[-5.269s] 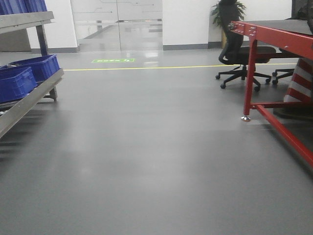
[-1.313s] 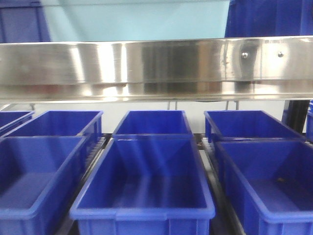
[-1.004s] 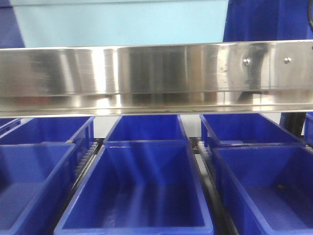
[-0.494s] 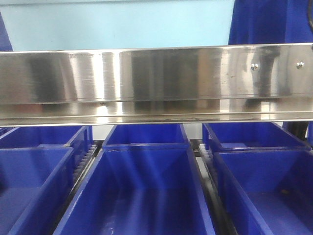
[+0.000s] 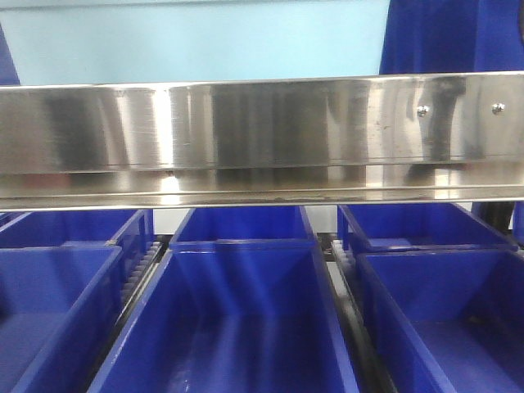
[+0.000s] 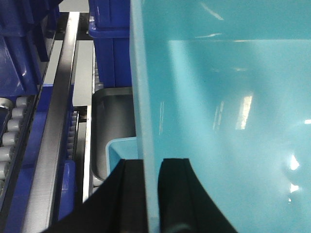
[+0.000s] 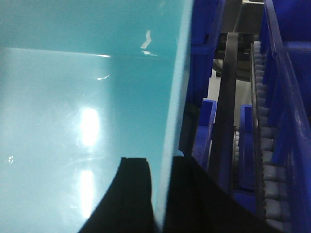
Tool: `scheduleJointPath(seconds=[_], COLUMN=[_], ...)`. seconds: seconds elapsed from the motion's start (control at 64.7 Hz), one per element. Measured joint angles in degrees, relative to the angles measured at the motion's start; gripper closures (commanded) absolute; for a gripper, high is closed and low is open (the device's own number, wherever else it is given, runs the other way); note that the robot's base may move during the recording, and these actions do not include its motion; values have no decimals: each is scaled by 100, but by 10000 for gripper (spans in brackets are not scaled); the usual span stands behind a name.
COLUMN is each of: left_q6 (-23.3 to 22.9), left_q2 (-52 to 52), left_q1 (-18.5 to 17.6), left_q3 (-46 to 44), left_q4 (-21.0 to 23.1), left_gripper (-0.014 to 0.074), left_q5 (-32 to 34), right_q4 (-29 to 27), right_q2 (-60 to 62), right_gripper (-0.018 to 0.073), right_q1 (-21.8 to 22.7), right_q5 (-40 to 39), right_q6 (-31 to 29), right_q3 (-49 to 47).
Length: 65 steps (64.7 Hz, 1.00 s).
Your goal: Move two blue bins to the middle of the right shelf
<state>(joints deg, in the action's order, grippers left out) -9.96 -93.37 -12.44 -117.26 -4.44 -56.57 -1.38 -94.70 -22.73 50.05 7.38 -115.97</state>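
The robot carries a light blue bin (image 6: 218, 121) with both claws. The left gripper (image 6: 148, 170) is closed on the bin's left wall, with one black finger inside and one outside. The right gripper (image 7: 158, 174) pinches the right wall the same way. In the front view the bin is the pale blue band just above the shiny steel rail (image 5: 262, 139), with its lower part hidden behind the rail.

Below the rail sit dark blue bins (image 5: 246, 319) in rows. They are open on top and look empty. Lines of small grey rollers (image 7: 269, 184) run beside them, also lower than the rail.

I think the job now is to set the bin down on the shelf. I cannot tell from here if this is the right shelf's middle level. To do it well, both claws should move together at the same speed, so the bin does not tip or twist. The claws should let go only once the bin rests on something.

The bin is a smooth, hard plastic box with thin, straight walls and bright spots of light on it. Walls that thin could bend or slip. The rail is flat metal, like a mirror, with small screws (image 5: 422, 109). The dark blue bins have thick rims.
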Motion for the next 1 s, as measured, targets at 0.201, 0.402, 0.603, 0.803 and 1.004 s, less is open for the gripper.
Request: scheduleJointPath(seconds=[0.201, 0.402, 0.603, 0.803, 1.004], left_q6=[0, 0, 0, 0, 0], left_q2=[0, 0, 0, 0, 0], left_q1=[0, 0, 0, 0, 0], left_q3=[0, 0, 0, 0, -9], left_q4=[0, 0, 0, 0, -12], left_gripper=[707, 707, 707, 707, 707], left_q5=[0, 0, 0, 0, 105], right_q4=[0, 0, 0, 0, -114], right_q2=[0, 0, 0, 0, 10], right_gripper=[712, 712, 712, 712, 712], right_q1=[0, 0, 0, 0, 0], right_q5=[0, 0, 0, 0, -126], right_q6=[0, 0, 0, 0, 0], right_q3=[0, 0, 0, 0, 0])
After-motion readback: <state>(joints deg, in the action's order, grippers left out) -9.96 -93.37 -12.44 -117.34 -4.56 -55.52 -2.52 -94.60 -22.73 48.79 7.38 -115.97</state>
